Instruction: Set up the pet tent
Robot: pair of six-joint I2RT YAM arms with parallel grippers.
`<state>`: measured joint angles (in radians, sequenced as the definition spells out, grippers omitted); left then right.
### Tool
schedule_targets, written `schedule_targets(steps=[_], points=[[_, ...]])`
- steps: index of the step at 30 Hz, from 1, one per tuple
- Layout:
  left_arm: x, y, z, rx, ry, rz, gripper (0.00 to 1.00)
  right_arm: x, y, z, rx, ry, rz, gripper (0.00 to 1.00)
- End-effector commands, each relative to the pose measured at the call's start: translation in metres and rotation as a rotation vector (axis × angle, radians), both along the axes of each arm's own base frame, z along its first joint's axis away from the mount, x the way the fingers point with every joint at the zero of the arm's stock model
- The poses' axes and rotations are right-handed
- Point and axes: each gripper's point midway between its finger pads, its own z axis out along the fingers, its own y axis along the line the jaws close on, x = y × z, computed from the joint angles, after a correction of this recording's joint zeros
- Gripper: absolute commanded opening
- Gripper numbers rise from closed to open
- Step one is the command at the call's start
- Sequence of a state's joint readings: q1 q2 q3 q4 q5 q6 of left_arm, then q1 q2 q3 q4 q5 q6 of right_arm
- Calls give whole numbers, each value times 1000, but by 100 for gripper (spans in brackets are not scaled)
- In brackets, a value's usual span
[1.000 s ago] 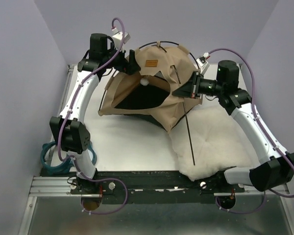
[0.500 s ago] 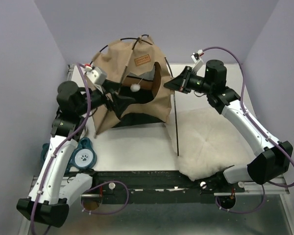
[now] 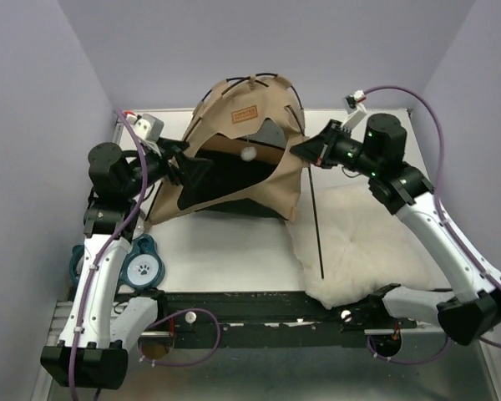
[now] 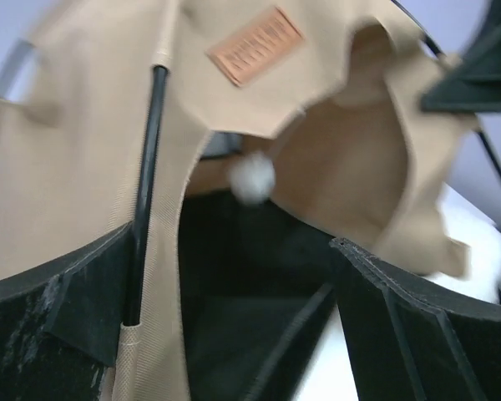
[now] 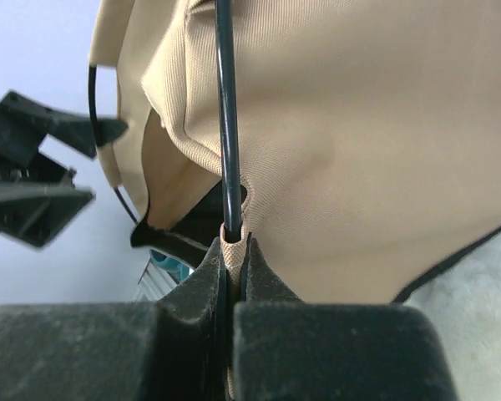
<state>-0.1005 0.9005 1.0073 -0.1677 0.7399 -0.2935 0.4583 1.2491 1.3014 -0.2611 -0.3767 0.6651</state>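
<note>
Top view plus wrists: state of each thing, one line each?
pet tent: partly raised, domed, entrance open toward the arms
pole: upper part in the tent's sleeve, lower end free over the cushion
pom-pom: hanging in the entrance
cushion: lying flat on the table, right of the tent
left gripper: open at the tent's left front, gripping nothing
right gripper: shut on pet tent, pinching the sleeve where the pole enters

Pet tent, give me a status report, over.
Left gripper open at the entrance, holding nothing. Right gripper shut on the pet tent, at its pole sleeve. Tent up, domed. One black pole sticks out over the white cushion.
</note>
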Motion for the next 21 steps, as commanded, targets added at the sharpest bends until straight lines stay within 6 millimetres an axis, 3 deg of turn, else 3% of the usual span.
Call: schedule_targets(steps=[1, 3, 6, 8, 10, 13, 15, 17, 19, 21], points=[[31, 32, 55, 33, -186, 164, 99, -11, -41, 35, 6, -119, -183, 1], [58, 59, 72, 71, -224, 339, 99, -14, -51, 21, -16, -63, -234, 1], [95, 125, 100, 82, -220, 742, 99, -13, -62, 5, -47, -21, -298, 1], [103, 139, 111, 135, -230, 797, 99, -8, -73, 3, -70, -43, -361, 1], [100, 136, 122, 129, -266, 775, 99, 2, -89, 6, -102, -82, -450, 1], [79, 86, 108, 112, -224, 477, 99, 19, -102, 11, -118, -92, -562, 1], [43, 36, 86, 41, -141, 160, 98, 31, -98, 17, -93, -78, -579, 1], [-3, -10, 46, -25, 14, -152, 92, 41, -81, 23, -57, -69, -530, 1], [-45, -42, -4, -41, 191, -309, 87, 52, -63, 25, -38, -47, -490, 1], [-86, -66, -47, -48, 252, -431, 86, 63, -50, 25, -25, -22, -481, 1]])
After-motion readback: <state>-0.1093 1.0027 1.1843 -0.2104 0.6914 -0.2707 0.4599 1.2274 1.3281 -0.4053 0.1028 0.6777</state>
